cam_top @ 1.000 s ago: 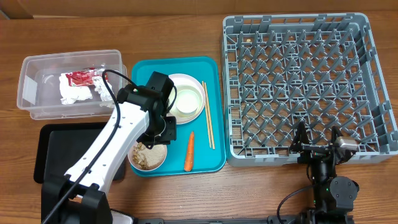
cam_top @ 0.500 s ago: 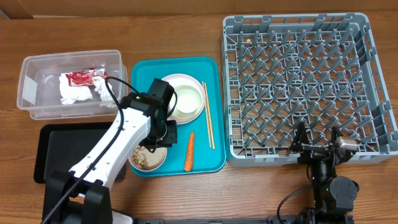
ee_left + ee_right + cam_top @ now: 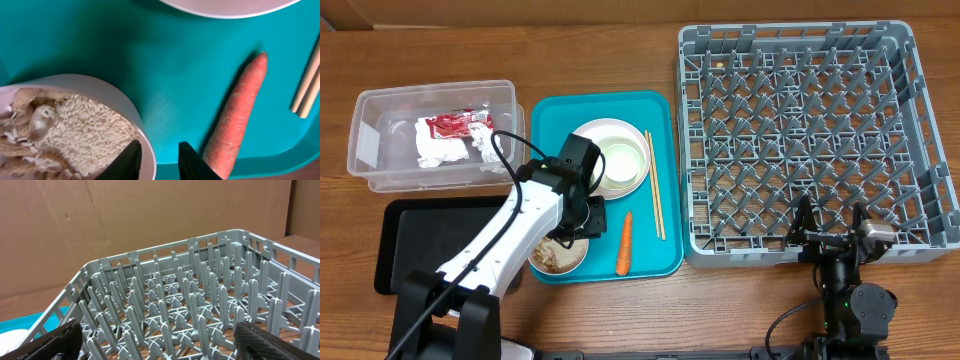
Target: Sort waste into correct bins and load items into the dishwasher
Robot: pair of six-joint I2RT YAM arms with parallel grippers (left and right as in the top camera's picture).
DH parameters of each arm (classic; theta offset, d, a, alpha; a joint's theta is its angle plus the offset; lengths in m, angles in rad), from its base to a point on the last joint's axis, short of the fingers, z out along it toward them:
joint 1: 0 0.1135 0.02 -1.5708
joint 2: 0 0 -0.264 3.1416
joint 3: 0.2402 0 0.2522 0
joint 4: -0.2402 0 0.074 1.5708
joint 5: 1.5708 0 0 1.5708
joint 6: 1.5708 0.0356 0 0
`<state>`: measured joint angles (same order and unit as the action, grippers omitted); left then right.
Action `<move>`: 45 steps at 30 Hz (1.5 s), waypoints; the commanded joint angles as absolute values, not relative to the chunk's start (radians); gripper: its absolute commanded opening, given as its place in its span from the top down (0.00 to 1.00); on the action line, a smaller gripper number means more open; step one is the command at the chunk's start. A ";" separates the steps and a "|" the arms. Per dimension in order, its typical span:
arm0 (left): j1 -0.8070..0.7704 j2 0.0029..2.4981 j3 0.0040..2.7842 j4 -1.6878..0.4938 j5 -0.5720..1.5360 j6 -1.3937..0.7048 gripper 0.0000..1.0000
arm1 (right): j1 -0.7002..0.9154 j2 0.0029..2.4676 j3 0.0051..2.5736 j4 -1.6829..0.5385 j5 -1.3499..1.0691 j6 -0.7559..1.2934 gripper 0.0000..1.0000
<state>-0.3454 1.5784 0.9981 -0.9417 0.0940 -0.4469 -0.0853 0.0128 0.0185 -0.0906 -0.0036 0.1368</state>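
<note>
Both pincers stand apart: right gripper (image 3: 157,344) wide; left gripper (image 3: 159,151), since lowered, seemingly straddles the bowl (image 3: 75,78) rim.

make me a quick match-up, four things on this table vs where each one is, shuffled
Things:
1. carrot
2. red snack wrapper
3. bowl of rice
4. black tray

Places:
a. straight on the table, next to the clear tub
b. on the teal tray, its rim between the left hand's fingers
c. inside the clear tub
d. lying on the teal tray beside the chopsticks

Pairs: 1-d, 2-c, 3-b, 4-a
</note>
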 commanded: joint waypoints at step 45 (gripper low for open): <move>-0.348 1.582 0.918 -0.863 0.097 -0.477 0.78 | -0.089 0.003 0.008 -0.084 -0.010 0.133 0.00</move>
<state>-0.3454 1.5784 0.9279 -0.8665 0.0940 -0.4690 -0.0853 0.0128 0.0185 -0.0898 -0.0032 0.1371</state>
